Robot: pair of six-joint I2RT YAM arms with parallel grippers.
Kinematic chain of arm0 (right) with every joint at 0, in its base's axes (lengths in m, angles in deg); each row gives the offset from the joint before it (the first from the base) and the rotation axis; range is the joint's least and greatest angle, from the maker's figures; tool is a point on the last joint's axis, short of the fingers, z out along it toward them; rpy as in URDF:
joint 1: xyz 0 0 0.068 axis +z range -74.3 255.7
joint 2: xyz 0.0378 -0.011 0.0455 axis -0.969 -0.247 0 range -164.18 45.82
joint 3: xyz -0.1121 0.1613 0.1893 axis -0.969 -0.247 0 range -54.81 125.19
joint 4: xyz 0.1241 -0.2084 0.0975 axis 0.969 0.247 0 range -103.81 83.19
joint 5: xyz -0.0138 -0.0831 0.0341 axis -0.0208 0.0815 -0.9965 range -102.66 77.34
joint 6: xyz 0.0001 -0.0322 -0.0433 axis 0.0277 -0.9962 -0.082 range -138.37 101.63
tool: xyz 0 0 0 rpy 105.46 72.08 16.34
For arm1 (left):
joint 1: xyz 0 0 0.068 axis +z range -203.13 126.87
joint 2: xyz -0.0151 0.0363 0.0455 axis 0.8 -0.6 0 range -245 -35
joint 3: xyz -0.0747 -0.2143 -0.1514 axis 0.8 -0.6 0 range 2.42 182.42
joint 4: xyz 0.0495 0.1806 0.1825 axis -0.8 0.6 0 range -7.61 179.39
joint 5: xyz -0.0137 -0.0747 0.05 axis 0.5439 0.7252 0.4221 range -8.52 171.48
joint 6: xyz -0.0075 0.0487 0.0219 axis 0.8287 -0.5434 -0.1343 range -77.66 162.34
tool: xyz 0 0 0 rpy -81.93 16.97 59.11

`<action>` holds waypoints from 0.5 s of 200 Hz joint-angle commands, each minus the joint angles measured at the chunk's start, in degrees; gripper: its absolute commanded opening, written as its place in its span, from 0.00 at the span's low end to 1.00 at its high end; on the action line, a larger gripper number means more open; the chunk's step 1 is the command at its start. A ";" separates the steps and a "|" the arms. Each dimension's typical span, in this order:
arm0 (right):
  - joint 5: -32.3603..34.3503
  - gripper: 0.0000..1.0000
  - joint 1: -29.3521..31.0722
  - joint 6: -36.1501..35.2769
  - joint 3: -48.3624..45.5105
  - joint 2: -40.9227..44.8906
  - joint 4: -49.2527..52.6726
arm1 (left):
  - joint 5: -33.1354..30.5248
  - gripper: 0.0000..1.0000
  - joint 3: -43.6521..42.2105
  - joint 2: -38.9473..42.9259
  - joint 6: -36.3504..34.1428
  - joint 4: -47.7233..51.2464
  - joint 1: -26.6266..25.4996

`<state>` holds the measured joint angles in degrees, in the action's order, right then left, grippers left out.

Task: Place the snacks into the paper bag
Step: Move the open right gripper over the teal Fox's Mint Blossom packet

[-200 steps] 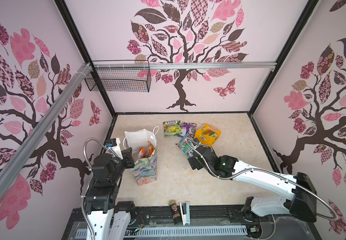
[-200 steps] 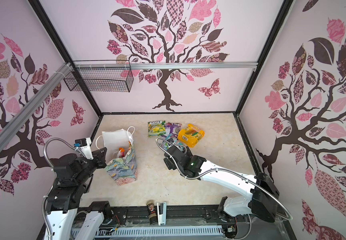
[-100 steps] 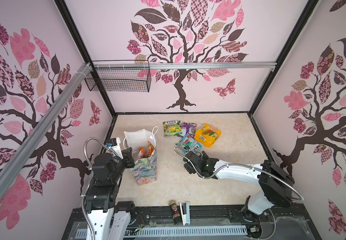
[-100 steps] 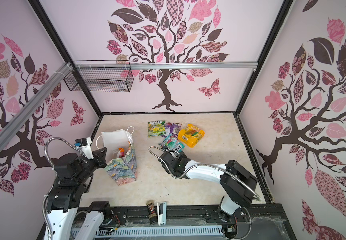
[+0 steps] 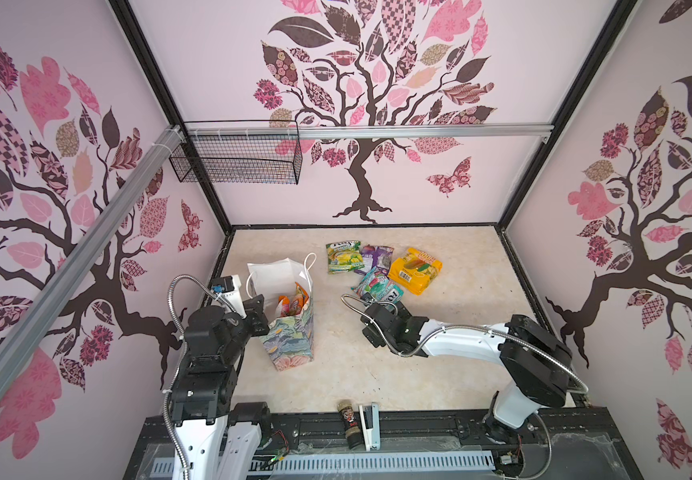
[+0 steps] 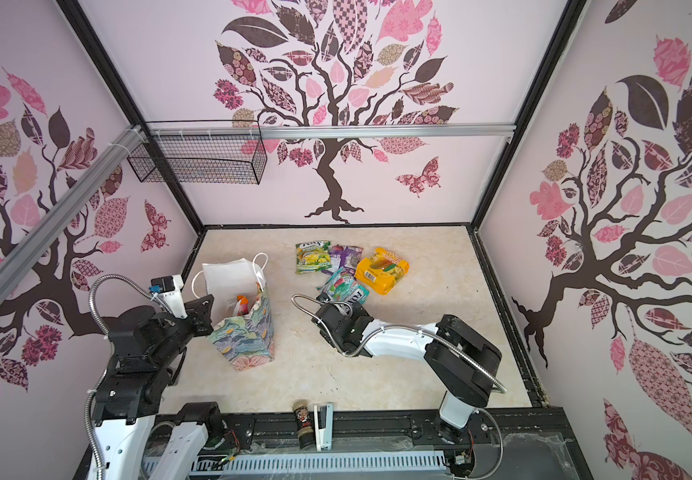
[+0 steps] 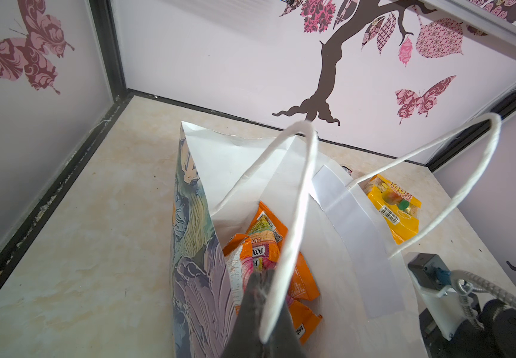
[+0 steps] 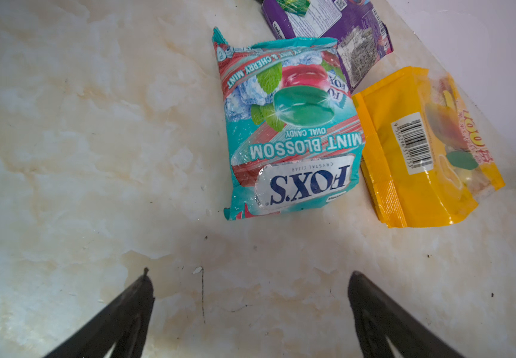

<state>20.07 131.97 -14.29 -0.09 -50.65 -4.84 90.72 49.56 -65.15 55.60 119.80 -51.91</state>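
**A:** Where is the right gripper (image 8: 249,272)?

**B:** Low over the bare table (image 8: 95,155), jaws spread wide and holding nothing. The teal packet (image 8: 287,130) lies just ahead of its tips, not touching them. The yellow packet (image 8: 405,161) sits against the teal one's side, the purple packet (image 8: 328,18) is beyond, and the green packet (image 5: 343,257) is farthest.

**A:** And the left gripper (image 7: 261,276)?

**B:** It is clamped on a cord handle (image 7: 297,217) of the bag (image 5: 290,336). The bag stands upright on the left, mouth open, with orange packets (image 7: 281,245) inside.

**A:** What differs from a second ago?

**B:** The right arm has folded. Its elbow has come in from the right wall, and its wrist has come down toward the table. The packets, bag and left arm are as before.
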 commanded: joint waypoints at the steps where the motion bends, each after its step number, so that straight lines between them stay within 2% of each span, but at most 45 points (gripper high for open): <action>1: 0.03 0.98 -0.34 -1.41 3.28 -2.50 -1.03 | -0.43 0.00 0.41 0.50 -0.78 -0.14 0.21; 78: 0.86 0.97 -2.47 -2.49 6.90 -8.35 -0.84 | -0.35 0.00 0.32 0.82 -0.78 -0.14 0.27; 100: 2.82 0.97 -2.46 -2.69 7.58 -10.00 -0.93 | -0.58 0.00 0.33 0.90 -0.78 -0.18 0.28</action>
<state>20.37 129.90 -16.50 4.94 -58.12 -6.11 90.59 49.56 -64.61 55.58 119.89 -51.91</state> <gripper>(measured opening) 0.966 0.051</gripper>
